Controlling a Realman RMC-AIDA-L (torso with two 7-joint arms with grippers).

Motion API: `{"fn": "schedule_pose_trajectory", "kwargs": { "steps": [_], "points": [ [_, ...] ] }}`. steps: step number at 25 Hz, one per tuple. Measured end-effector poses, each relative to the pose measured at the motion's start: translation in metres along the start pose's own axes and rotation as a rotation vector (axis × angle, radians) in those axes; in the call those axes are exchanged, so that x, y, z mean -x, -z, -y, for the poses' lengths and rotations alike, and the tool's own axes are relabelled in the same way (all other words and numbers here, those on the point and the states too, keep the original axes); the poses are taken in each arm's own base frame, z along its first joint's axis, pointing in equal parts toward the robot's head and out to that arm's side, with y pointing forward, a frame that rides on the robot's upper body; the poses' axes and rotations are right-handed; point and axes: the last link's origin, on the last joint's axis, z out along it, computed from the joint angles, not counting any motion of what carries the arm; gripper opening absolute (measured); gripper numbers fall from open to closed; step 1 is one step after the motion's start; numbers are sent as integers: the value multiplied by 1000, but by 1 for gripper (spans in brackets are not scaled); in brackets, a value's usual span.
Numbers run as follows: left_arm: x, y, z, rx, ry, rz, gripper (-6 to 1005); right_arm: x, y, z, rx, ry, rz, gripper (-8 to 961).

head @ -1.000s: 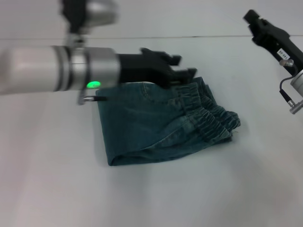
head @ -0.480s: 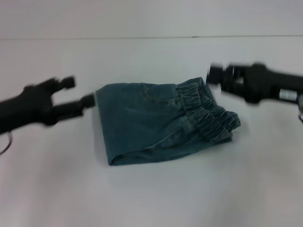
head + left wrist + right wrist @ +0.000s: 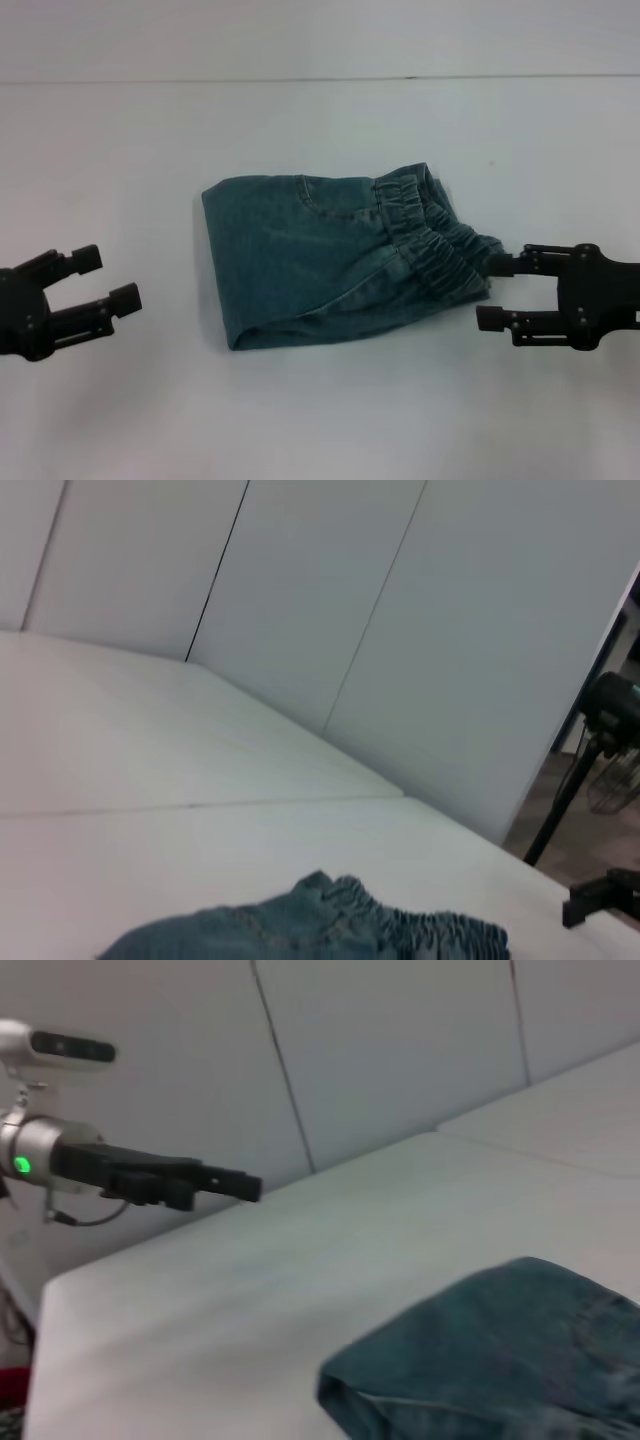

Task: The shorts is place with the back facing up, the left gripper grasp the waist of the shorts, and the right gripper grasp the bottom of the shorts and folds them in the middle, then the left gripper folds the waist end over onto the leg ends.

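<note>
Lying folded mid-tabletop [image 3: 320,420] is one pair of denim shorts [image 3: 330,260], its gathered waistband turned toward the robot's right. Two grippers flank it, both with fingers spread and empty: the left gripper [image 3: 108,282] well apart from the cloth, the right gripper [image 3: 492,292] just beside the waistband.
</note>
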Motion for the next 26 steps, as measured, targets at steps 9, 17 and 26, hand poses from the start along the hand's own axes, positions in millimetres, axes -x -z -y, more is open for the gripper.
{"fn": "schedule_pose_trajectory", "kwargs": {
  "steps": [9, 17, 26],
  "points": [
    [4, -10, 2, 15, 12, 32, 936, -14, 3, 3, -75, -5, -5, 895],
    [5, -12, 0, 26, 7, 45, 936, -17, 5, 3, -83, -5, -5, 914],
    [6, -16, 0, 42, 15, 43, 936, -17, 2, 3, -78, -7, -2, 914]
  ]
}}
